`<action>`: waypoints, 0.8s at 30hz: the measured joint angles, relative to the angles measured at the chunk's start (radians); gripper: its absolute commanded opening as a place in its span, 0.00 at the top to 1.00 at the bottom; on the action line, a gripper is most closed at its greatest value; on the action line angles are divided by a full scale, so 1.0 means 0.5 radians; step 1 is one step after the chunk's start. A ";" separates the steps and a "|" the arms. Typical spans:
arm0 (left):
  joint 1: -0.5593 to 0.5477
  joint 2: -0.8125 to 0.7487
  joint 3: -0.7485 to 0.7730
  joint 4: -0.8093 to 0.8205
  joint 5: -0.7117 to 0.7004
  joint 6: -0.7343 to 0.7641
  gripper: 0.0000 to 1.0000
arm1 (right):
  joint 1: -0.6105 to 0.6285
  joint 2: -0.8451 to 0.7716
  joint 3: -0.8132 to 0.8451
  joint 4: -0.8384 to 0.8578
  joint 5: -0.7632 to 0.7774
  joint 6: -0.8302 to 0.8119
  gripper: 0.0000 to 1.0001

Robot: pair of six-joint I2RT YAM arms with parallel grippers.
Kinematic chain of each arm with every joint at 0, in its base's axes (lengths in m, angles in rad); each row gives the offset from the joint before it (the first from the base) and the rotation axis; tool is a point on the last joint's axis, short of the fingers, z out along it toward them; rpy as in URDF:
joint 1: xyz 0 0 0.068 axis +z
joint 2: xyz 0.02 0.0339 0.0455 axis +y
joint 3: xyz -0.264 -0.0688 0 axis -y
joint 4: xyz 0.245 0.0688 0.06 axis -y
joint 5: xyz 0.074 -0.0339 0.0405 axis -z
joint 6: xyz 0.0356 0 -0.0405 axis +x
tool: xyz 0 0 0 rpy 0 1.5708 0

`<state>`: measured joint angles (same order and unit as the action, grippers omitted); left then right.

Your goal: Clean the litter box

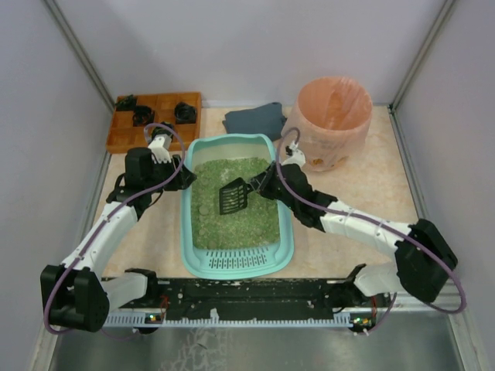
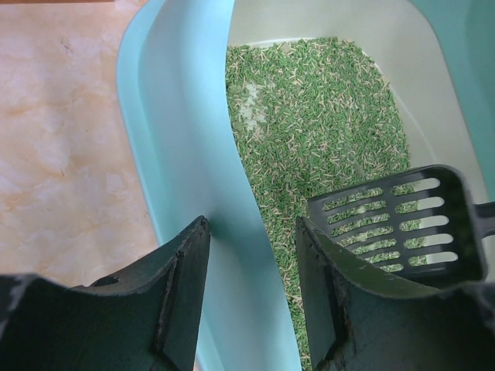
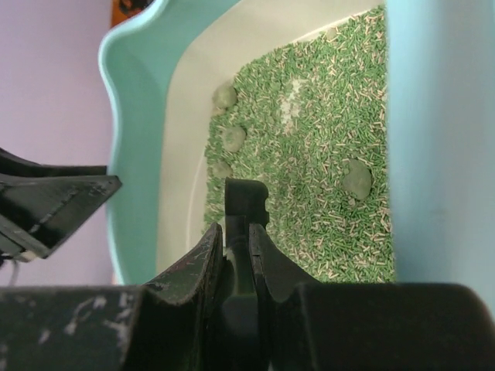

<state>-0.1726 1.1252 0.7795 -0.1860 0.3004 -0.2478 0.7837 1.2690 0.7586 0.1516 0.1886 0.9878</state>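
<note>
4 greyish-green clumps (image 3: 357, 178) at least lie among the green pellet litter (image 2: 309, 116), so by my reading the cleaning has barely begun. Nothing can be seen inside the round bin lined with a pink bag (image 1: 331, 116), which stands just beyond the box's far right corner.

The teal litter box (image 1: 186, 232) sits mid-table between the 2 arms, its slotted grille at the near end. The left gripper (image 1: 184, 178) straddles the box's left wall, 1 finger outside and 1 inside, and appears to pinch it to steady the tray. The right gripper (image 1: 263, 185) is clamped tight on the handle of a black slotted scoop (image 1: 232, 195), whose blade lies over the middle of the litter. What is left, I judge, is to sift out each clump and carry it to the bin.

Only the right wrist view shows the clumps clearly; from overhead they nearly vanish. The left wrist view alone shows the scoop's slots with only loose pellets behind them, no clump aboard. The overhead view alone places the bin.
</note>
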 measured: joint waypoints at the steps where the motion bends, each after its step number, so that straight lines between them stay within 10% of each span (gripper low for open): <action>1: 0.000 0.000 0.000 0.000 -0.001 0.000 0.46 | 0.046 0.059 0.060 -0.033 0.060 -0.047 1.00; 24: 0.001 0.003 0.000 0.000 0.000 0.000 0.46 | 0.222 0.858 0.607 -0.123 0.132 -0.204 1.00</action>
<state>-0.1722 1.1267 0.7795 -0.1860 0.3004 -0.2478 0.8948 1.6978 1.0618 0.0902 0.2546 0.8856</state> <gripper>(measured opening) 0.540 0.156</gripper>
